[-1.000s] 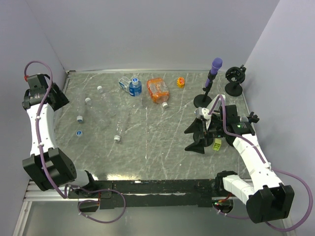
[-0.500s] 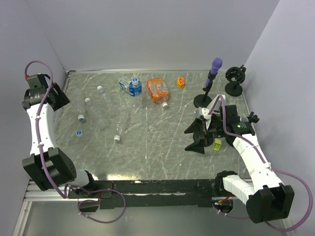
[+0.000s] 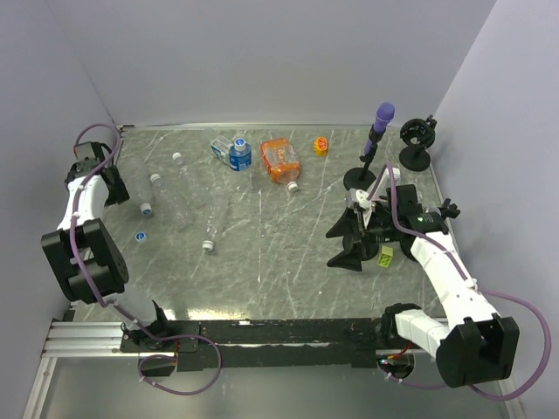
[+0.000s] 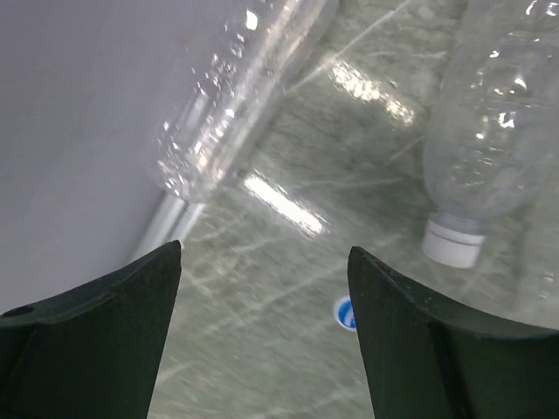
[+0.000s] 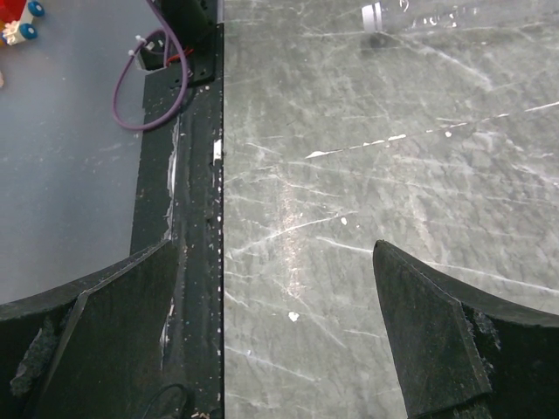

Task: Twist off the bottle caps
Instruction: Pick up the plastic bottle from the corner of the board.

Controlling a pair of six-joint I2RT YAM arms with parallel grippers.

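The step in hand looks like the approach, since neither arm has hold of anything yet. The landmark is the small blue cap (image 3: 139, 236), which lies by itself on the table (image 3: 279, 262), apparently off its bottle. Just beyond the blue cap, away from the arm bases, a clear bottle (image 4: 489, 113) lies on its side. Its white cap (image 4: 452, 245) is on the neck and points back toward the blue cap. A second white cap (image 3: 208, 245), on another lying bottle, sits to the right of the blue cap, and more capped necks lie farther beyond it. The left gripper (image 4: 264, 251) hovers over the table close to the blue cap, on its wall side. Its jaws stand apart with only bare table between them, and in the wrist view the blue cap shows at the inner edge of one finger. The right gripper (image 3: 342, 247) is well apart from the blue cap, far to its right, with its jaws spread wide and empty. The next move probably calls for the left gripper to shift from the blue cap toward the white cap beside it and line its jaws across that cap. The right arm would likely need to come over and pin the bottle's body, because a light bottle on its side would tend to roll or spin with the twist.
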